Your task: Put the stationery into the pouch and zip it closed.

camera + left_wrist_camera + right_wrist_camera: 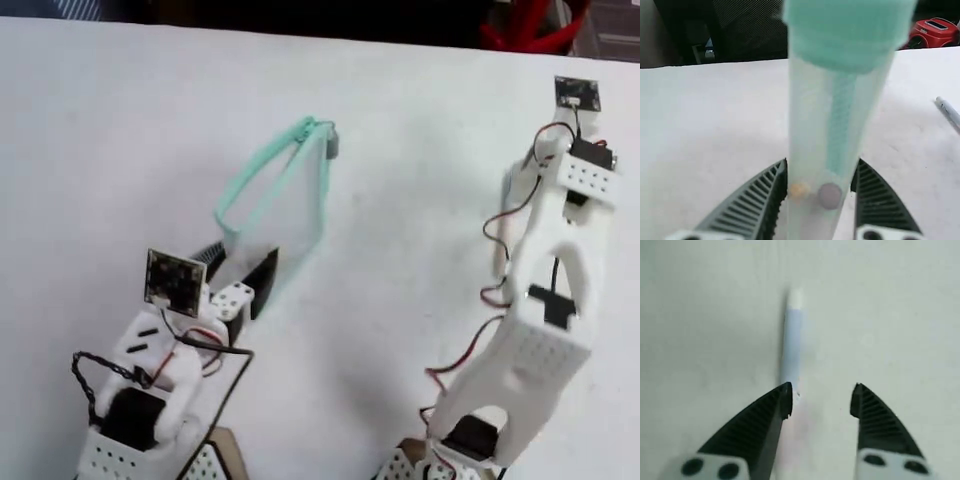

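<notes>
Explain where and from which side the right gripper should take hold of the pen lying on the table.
Grip the pen at mid-barrel, straight down from above, fingers across its width. It lies flat on the table, long and thin, so only its sides offer purchase. The open right gripper has the pen by one fingertip, so probably shift sideways first.

Right gripper (pixel 821 395) is seen low over white table (pixel 900 315), dark ribbed fingers (pixel 760 430) spread wide, bare table shown in gap. Pale blue pen (pixel 790 340) with white tip is laid flat on table, pointed away from gripper. Its nearer end is reached by one fingertip; contact cannot be told. Other finger is set apart from pen.
</notes>
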`<action>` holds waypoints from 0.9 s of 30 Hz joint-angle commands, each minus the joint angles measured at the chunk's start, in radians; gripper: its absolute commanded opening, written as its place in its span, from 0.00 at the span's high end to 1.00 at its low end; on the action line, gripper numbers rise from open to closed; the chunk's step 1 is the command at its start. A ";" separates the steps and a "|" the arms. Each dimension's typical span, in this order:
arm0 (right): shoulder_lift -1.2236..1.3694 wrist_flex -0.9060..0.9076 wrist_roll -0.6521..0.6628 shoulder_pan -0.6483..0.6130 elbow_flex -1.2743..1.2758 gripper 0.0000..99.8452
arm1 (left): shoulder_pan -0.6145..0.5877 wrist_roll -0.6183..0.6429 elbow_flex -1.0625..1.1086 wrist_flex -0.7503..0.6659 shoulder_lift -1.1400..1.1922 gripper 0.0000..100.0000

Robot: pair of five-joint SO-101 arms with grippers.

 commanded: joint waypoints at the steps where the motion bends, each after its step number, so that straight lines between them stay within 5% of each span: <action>1: 0.093 0.062 0.009 -0.018 -0.170 0.75 | -0.001 -0.011 -0.011 -0.031 -0.008 0.79; 11: 0.285 0.073 0.005 -0.134 -0.462 0.80 | -0.001 -0.011 -0.009 -0.031 -0.008 0.79; 27: 0.582 0.079 0.002 -0.084 -0.763 0.80 | -0.001 -0.011 -0.008 -0.031 -0.008 0.79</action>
